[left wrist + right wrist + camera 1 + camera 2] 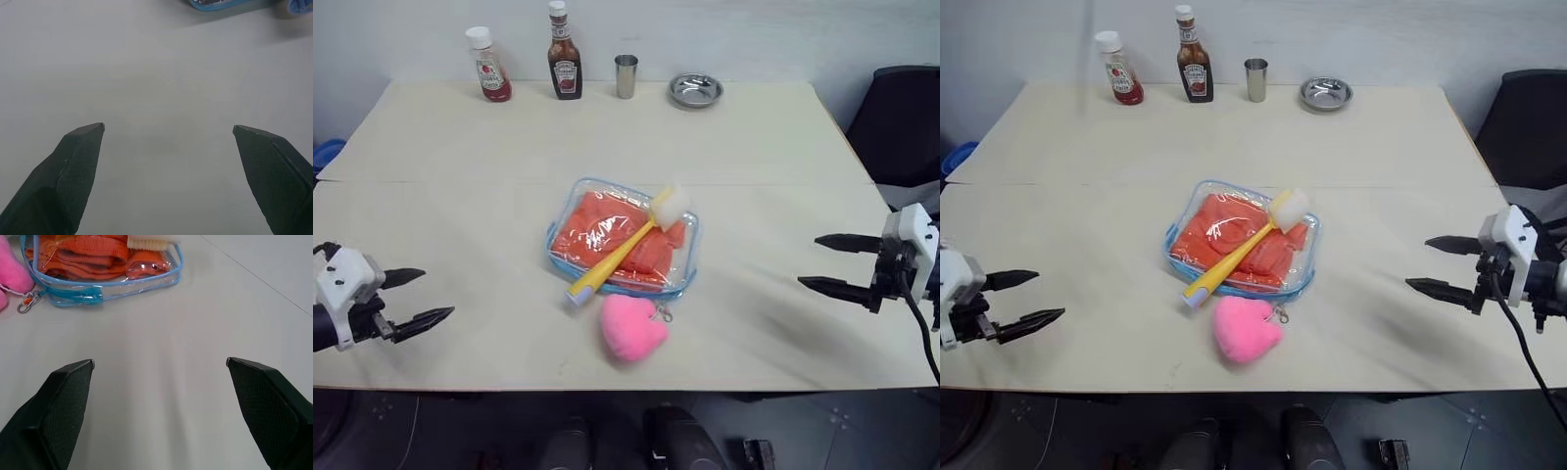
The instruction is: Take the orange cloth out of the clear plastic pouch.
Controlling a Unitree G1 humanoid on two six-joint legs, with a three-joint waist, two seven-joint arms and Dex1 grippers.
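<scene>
The orange cloth (607, 235) lies inside the clear plastic pouch (685, 257), in the middle of the desk (460, 157). A yellow brush (622, 250) lies across the pouch, and a pink plush heart (631, 327) is just beside it. The left tool (426, 297) and the right tool (811, 262) are both spread wide and empty, well apart from the pouch.

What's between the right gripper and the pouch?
Nothing: bare table runs from the open right gripper to the pouch, as the right wrist view shows too.
</scene>
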